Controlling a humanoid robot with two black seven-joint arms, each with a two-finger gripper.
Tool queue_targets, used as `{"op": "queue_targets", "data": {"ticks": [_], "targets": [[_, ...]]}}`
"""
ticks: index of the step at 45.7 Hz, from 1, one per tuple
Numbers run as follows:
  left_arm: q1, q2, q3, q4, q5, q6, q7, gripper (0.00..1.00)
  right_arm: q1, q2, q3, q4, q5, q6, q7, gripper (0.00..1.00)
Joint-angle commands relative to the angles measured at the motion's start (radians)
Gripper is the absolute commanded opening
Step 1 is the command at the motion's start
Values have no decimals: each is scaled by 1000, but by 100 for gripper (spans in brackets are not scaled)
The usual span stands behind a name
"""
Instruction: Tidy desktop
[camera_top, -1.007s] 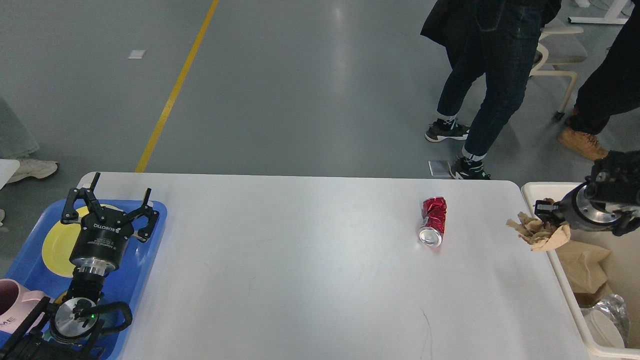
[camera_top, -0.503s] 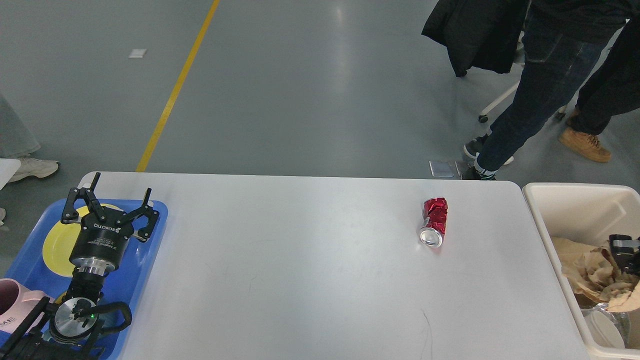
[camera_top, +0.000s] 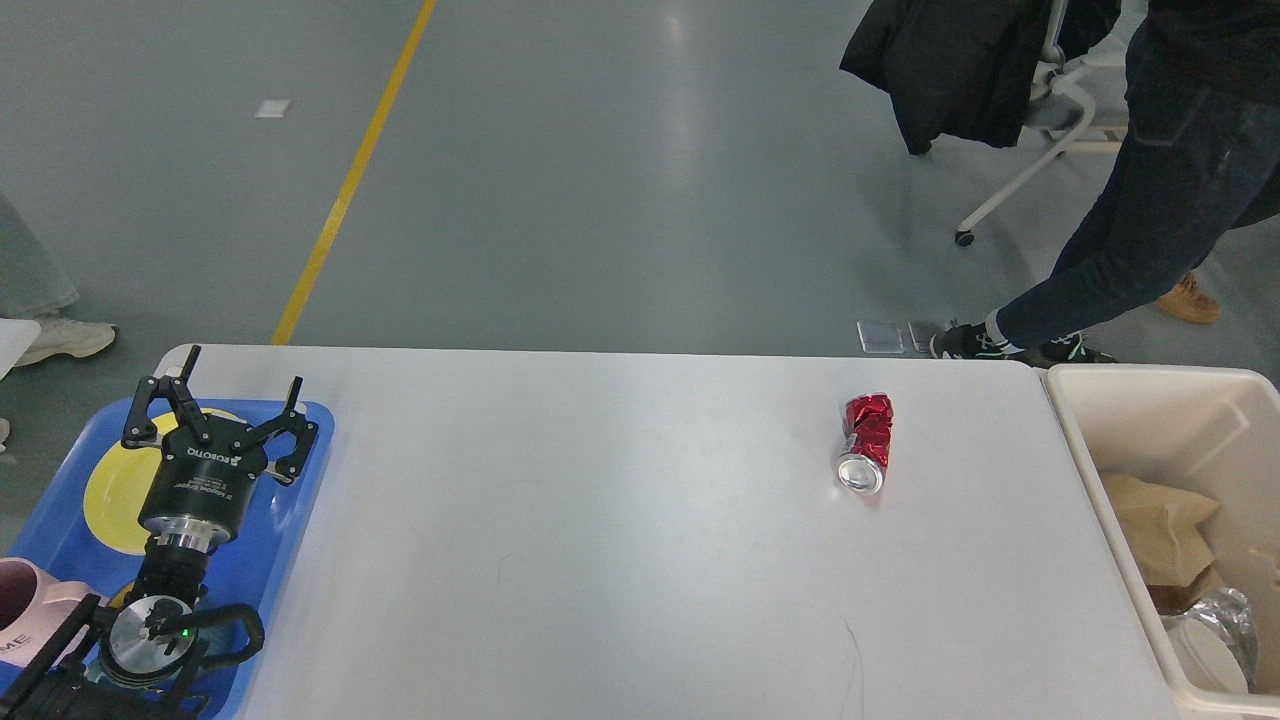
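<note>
Desktop (camera_top: 600, 540) spans view, long axis running left-right. Crushed red can (camera_top: 866, 442) lies near far right corner, open end toward near edge. Left gripper (camera_top: 222, 400), jaws wide, over blue tray (camera_top: 290, 520) at left edge, well apart from can.

Left hand (camera_top: 218, 405): matte black, two linkage fingers (camera_top: 160, 395) with visible pivot joints, white ROBOTIQ lettering on the cylindrical body. Below the hand: silver collar ring, then a black wrist section with a silver disc cap (small green LED lit) and a looped black cable.
</note>
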Motion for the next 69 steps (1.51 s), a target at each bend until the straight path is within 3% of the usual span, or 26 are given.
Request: {"op": "queue_targets", "data": {"ticks": [1,11,23,39,40,44,45,69], "targets": [[1,0,0,-1,0,0,-1,96,-308,25,237,-205,1,-15,-3,0],[-1,0,0,0,0,2,1,96,-733,203,511,-580,11,-88,-3,0],[-1,1,0,0,0,0,1,96,-1023,461,657,-976,22,-216,-5,0],[-1,1,0,0,-2,0,1,96,-1065,508,683,-1018,22,-265,-8,0],[-1,1,0,0,0,0,1,96,-1066,508,685,-1019,22,-268,-8,14],[-1,0,0,0,0,0,1,96,-1068,510,688,-1019,25,-306,-8,90],[-1,1,-2,0,0,0,1,96,-1068,511,689,-1019,28,-327,-8,100],[-1,0,0,0,0,0,1,96,-1072,493,689,-1004,28,-377,0,100]]}}
